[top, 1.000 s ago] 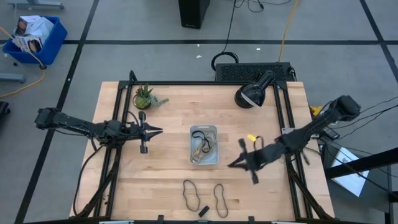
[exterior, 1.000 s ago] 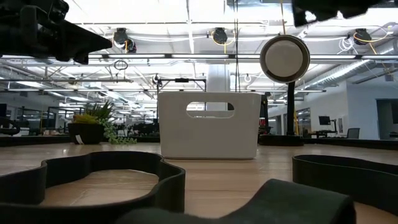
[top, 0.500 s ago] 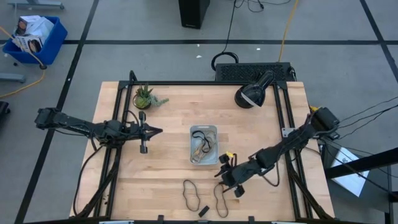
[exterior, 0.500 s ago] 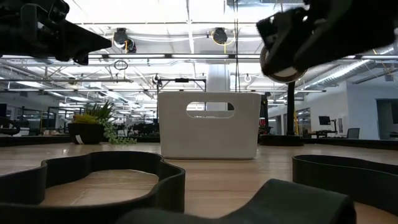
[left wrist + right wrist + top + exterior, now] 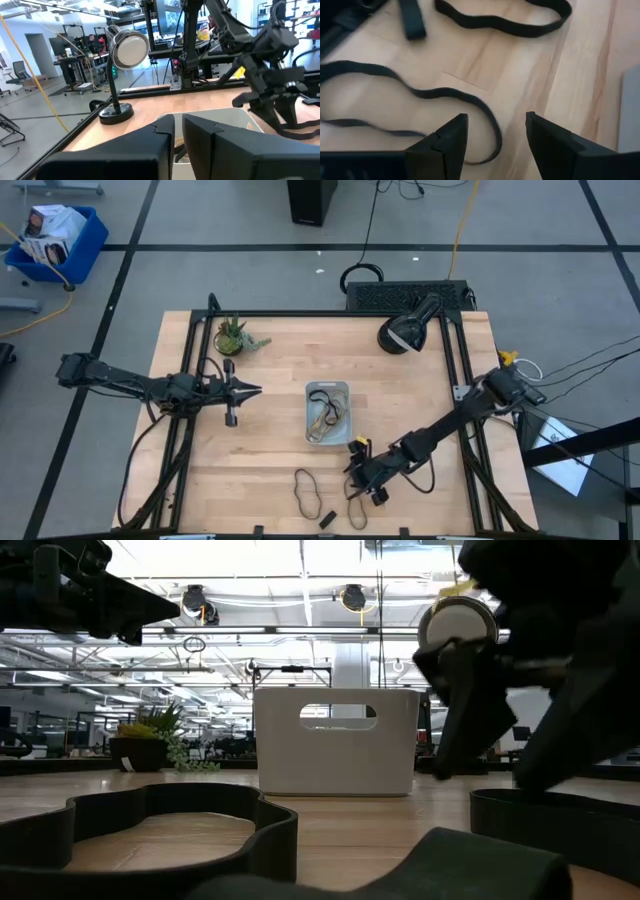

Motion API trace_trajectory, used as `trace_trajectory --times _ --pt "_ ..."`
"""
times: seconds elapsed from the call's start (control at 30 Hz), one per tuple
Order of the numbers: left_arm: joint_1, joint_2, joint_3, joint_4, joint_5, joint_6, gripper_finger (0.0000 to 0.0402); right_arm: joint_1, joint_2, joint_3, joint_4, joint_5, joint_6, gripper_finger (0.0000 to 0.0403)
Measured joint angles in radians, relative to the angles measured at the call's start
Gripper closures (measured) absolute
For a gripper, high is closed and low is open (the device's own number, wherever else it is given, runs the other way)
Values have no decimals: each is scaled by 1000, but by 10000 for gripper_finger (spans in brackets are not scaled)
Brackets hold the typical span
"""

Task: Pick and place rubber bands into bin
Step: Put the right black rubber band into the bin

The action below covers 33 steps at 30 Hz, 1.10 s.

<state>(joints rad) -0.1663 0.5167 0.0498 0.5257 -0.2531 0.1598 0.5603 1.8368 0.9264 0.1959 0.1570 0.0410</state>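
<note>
Two black rubber bands lie flat on the wood near the table's front edge, one on the left (image 5: 307,492) and one on the right (image 5: 354,502). My right gripper (image 5: 362,485) stands open low over the right band's far end (image 5: 470,100), a finger on either side of it (image 5: 490,775). I cannot see it touching the band. The bin (image 5: 308,415) sits mid-table with tan and black bands inside. My left gripper (image 5: 250,390) hovers left of the bin, shut and with nothing in it.
A small black block (image 5: 326,520) lies between the two bands at the front edge. A desk lamp (image 5: 405,330) stands at the far right and a potted plant (image 5: 232,335) at the far left. Bare wood lies left and right of the bin.
My right gripper has swung from beside the bin's right side toward the table's near edge and leftward, dropping down over the right black band, and its fingers have opened. The bands and the bin have stayed where they were.
</note>
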Motion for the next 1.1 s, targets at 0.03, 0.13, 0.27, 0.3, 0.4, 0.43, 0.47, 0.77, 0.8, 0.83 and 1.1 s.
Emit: trace_trajectory --times 0.03,0.13,0.27,0.3,0.4,0.43,0.47,0.77,0.8,0.83,1.1 --pt "0 0 0 0 0 -1 355 -3 12 0 9 -2 0 219" --pt "0 0 0 0 0 6 351 -10 40 0 25 -4 0 227" --pt "0 0 0 -8 0 14 349 -17 55 0 24 -45 5 237" --pt "0 0 0 -9 0 14 350 -20 56 1 24 -55 10 240" --pt "0 0 0 -13 0 14 349 -29 57 2 6 -91 12 256" --pt "0 0 0 -16 0 14 349 -32 57 2 -3 -104 13 265" --pt "0 0 0 -16 0 14 348 -32 57 2 -10 -108 14 277" --pt "0 0 0 -15 0 12 362 -39 38 0 -27 -135 -14 394" --pt "0 0 0 -16 0 12 365 -42 27 0 -33 -128 -20 397" --pt "0 0 0 -17 0 12 367 -45 10 -2 -48 -117 -27 399" --pt "0 0 0 -46 -10 16 381 -100 -225 -27 17 -56 -176 401"
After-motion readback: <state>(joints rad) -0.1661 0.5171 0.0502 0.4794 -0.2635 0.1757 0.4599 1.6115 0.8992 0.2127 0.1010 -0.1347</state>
